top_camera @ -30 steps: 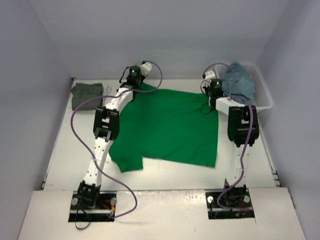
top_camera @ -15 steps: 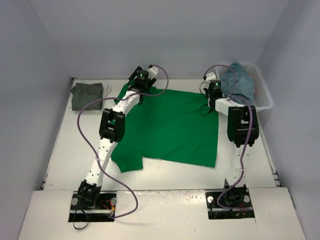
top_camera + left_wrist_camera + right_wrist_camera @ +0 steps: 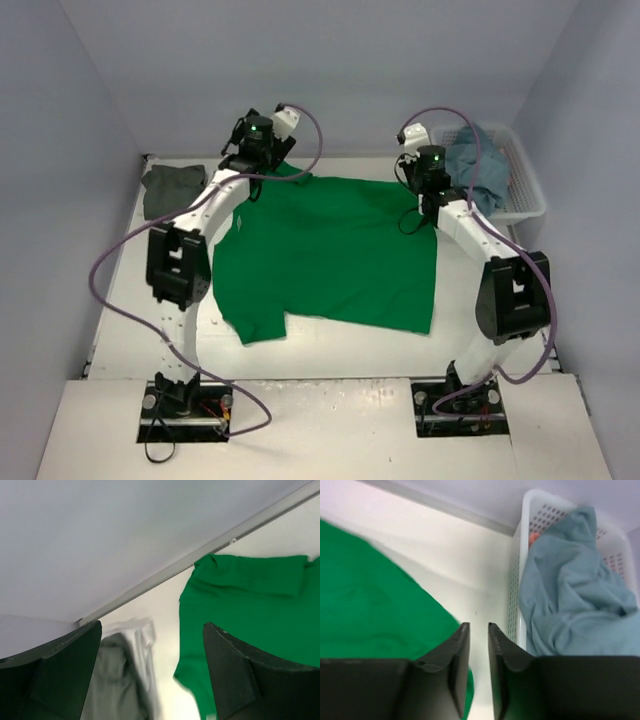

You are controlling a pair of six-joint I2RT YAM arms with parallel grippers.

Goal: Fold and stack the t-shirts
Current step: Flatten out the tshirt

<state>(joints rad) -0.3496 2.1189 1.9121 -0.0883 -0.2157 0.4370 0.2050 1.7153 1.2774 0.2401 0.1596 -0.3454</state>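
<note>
A bright green t-shirt (image 3: 330,250) lies spread flat on the table, and its far edge also shows in the wrist views (image 3: 250,605) (image 3: 370,605). A folded olive-grey t-shirt (image 3: 172,188) (image 3: 112,680) sits at the far left with a white t-shirt (image 3: 142,637) beside it. A light blue t-shirt (image 3: 478,165) (image 3: 570,590) is bunched in the basket. My left gripper (image 3: 248,158) (image 3: 152,627) hangs wide open and empty above the green shirt's far left corner. Over the far right corner my right gripper (image 3: 425,190) (image 3: 478,626) has its jaws a narrow gap apart, nothing between them.
A white slatted plastic basket (image 3: 528,185) (image 3: 520,595) stands at the far right corner against the wall. Grey walls close in the table at the back and on both sides. Purple cables loop off both arms.
The left gripper opened, let go of the green shirt's far left corner and lifted away. The right gripper's jaws parted and it rose off the far right corner.
</note>
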